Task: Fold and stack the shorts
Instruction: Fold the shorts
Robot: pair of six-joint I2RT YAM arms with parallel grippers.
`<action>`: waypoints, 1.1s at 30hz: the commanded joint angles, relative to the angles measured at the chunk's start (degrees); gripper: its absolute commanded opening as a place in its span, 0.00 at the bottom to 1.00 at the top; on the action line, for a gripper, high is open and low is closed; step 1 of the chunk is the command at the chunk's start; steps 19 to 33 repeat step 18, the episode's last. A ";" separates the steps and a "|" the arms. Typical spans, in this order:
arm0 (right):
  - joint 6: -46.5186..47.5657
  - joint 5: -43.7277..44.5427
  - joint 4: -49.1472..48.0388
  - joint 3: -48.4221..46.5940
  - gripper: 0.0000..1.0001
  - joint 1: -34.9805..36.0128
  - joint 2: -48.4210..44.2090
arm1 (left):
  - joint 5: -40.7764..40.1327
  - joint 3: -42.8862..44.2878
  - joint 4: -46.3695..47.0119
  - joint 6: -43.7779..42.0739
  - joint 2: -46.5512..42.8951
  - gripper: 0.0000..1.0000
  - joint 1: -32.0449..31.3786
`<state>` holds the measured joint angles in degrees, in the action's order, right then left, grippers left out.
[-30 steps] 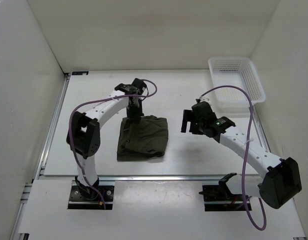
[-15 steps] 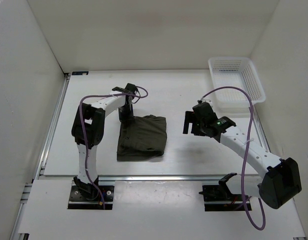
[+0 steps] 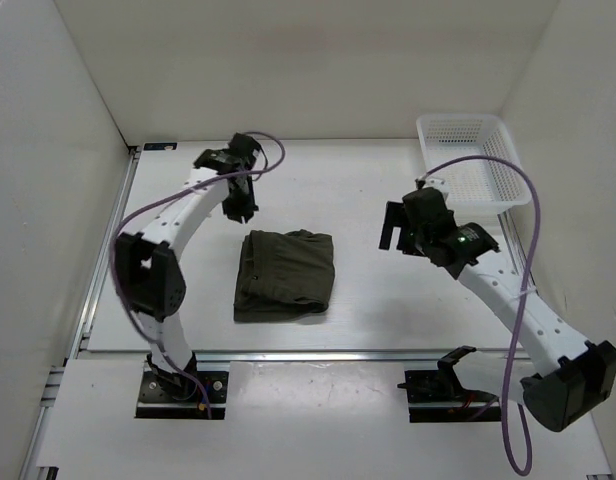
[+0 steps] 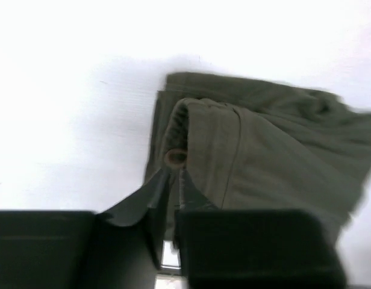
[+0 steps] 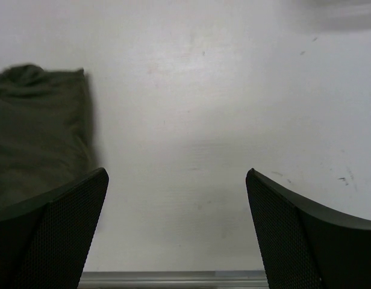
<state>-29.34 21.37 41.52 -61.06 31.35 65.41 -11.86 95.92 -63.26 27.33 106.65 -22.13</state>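
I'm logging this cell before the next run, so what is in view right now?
shorts: one pair, dark olive, folded flat on the table left of centre
basket: one, white plastic mesh, far right corner of the table
table: one, white, walled at the sides and back
cables: two, purple, one looped along each arm
arms: two, white with black joints, bases at the near edge
left hand: black, above bare table just beyond the shorts, jaws a narrow slit apart, holding nothing
right hand: black, right of the shorts, jaws wide open, empty
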 commanded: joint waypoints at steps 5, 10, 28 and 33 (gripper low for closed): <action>3.68 10.51 9.53 -9.95 1.00 -1.73 -6.86 | 4.36 2.44 -5.30 -1.93 -22.25 0.88 7.97; 0.96 13.52 15.59 -9.87 1.00 -1.73 -12.57 | 4.05 -7.30 1.11 0.00 -35.18 0.93 11.22; -0.01 10.46 17.72 -6.27 0.97 -1.73 -19.87 | 4.39 -19.01 1.65 1.76 -44.50 0.94 14.13; -0.01 10.46 17.72 -6.27 0.97 -1.73 -19.87 | 4.39 -19.01 1.65 1.76 -44.50 0.94 14.13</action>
